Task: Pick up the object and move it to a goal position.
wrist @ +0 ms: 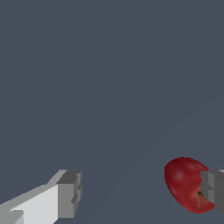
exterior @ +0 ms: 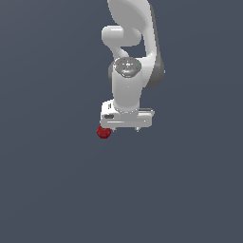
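Observation:
The object (exterior: 104,132) is a small dark red rounded lump on the flat grey floor, just below the white gripper (exterior: 124,128) on the exterior view's left. In the wrist view the object (wrist: 186,183) lies between the fingers, close against one grey fingertip (wrist: 213,187) that overlaps its edge. The other fingertip (wrist: 68,194) stands far from it. The gripper (wrist: 142,192) is open wide, pointing straight down, with nothing clamped. I cannot tell whether the near fingertip touches the object.
A uniform dark grey floor (exterior: 52,180) fills both views. The white arm (exterior: 130,42) rises behind the gripper at the top of the exterior view. No other objects or markers show.

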Robot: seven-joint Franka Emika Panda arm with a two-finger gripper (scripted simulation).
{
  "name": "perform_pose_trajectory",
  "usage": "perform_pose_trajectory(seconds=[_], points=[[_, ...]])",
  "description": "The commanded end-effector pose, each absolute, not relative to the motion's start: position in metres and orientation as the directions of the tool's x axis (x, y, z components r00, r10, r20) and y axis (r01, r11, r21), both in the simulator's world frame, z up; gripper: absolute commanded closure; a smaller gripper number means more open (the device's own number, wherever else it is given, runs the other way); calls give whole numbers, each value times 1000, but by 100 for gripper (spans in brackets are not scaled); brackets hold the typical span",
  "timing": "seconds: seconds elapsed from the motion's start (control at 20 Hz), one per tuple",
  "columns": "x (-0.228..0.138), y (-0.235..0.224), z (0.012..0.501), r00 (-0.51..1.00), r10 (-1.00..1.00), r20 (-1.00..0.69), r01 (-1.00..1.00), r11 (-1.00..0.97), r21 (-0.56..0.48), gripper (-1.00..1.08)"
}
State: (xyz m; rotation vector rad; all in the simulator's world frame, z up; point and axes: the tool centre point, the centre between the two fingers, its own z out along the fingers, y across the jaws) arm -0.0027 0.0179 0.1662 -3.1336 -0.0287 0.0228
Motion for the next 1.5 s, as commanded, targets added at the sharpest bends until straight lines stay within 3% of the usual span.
perform_pose_trajectory(seconds=[0.0,0.55,1.45], points=[[-3,18,166,1000,18,-14,18,-1000,-8,-92],[7,15,184,998,60,20,60,-998,5,-92],[-8,-14,162,977,211,13,211,-977,7,-92]])
